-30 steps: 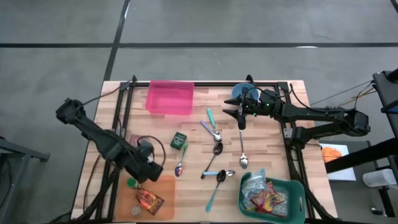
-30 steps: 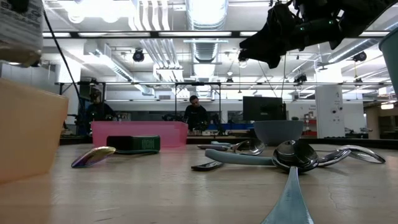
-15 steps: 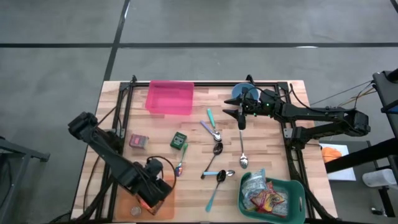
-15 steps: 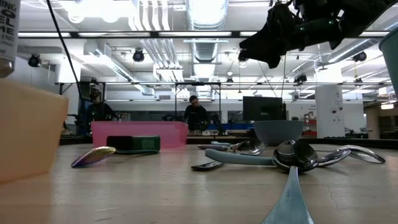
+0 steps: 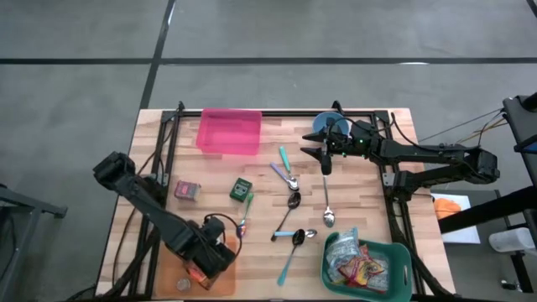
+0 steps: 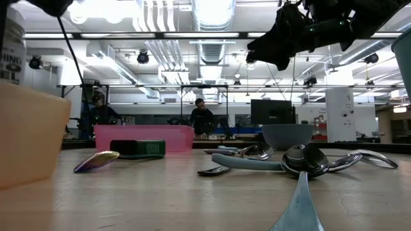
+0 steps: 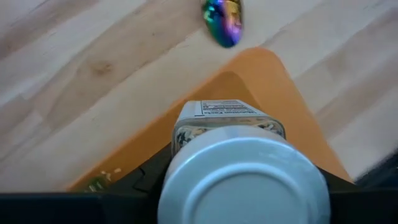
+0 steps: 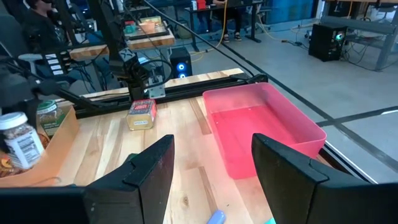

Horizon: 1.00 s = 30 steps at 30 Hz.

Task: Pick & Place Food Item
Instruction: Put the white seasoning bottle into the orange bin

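Over the orange tray (image 5: 220,262) at the table's near left corner, the left gripper (image 5: 204,261) holds a small jar (image 7: 233,155), its fingers closed on the jar's sides just under the pale lid (image 7: 244,182). The jar hangs above the tray's corner and I cannot tell if it touches the tray floor.

It looks like a rigid, light spice or nut jar: stiff walls, a smooth surface and a paper label, so it may slip or twist if held loosely. The body below the lid, where it is held now, seems the best place; the lid itself might turn.

The right gripper (image 5: 322,157) waits at the far side near the blue bowl (image 5: 329,126), above the spoons (image 5: 290,204), its fingers parted and empty.

From above, the arm hides the jar almost wholly. The left wrist view shows the lid, label and tray corner, with an iridescent spoon (image 7: 223,22) beyond. The right wrist view shows the jar (image 8: 18,140) upright, seen side-on, at the tray's edge, plus the pink bin (image 8: 264,127). The low view catches only its label (image 6: 13,42) above the tray wall (image 6: 32,138).
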Tool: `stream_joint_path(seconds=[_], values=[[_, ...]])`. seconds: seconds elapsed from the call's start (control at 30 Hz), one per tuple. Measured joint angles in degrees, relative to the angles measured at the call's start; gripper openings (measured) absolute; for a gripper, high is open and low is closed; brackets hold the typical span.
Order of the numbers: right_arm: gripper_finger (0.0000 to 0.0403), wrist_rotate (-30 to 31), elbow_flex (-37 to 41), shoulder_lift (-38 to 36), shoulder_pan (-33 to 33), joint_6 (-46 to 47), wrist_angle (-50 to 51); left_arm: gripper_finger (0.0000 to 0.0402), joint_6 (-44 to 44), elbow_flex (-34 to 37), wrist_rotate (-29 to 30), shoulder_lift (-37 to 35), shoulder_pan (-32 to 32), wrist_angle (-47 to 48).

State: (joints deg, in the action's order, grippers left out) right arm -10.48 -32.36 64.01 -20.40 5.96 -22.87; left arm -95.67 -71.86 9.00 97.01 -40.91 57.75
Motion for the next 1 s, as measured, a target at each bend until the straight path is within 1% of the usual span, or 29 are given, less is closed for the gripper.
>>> stream_joint_path(seconds=[0.13,0.2,0.3,0.43,1.0], values=[[0.0211,0.0,0.0,0.0,0.01,0.0,0.01,0.0195,1.21,1.61,-0.18,-0.04,0.51,-0.58],[0.0211,0.0,0.0,0.0,0.0,0.0,0.01,0.0198,0.92,2.94,-1.37,-0.04,0.7,-0.7],[0.0211,0.0,0.0,0.01,0.01,0.0,0.0,0.02,0.06,5.25,-3.72,-0.04,1.16,-4.26],[0.0211,0.0,0.0,0.02,0.0,0.0,0.02,0.0201,-0.14,7.38,-4.19,-0.04,1.5,-6.13],[0.0211,0.0,0.0,0.02,0.0,0.0,0.0,0.0203,-1.91,8.55,-4.35,-1.46,1.69,-7.16]])
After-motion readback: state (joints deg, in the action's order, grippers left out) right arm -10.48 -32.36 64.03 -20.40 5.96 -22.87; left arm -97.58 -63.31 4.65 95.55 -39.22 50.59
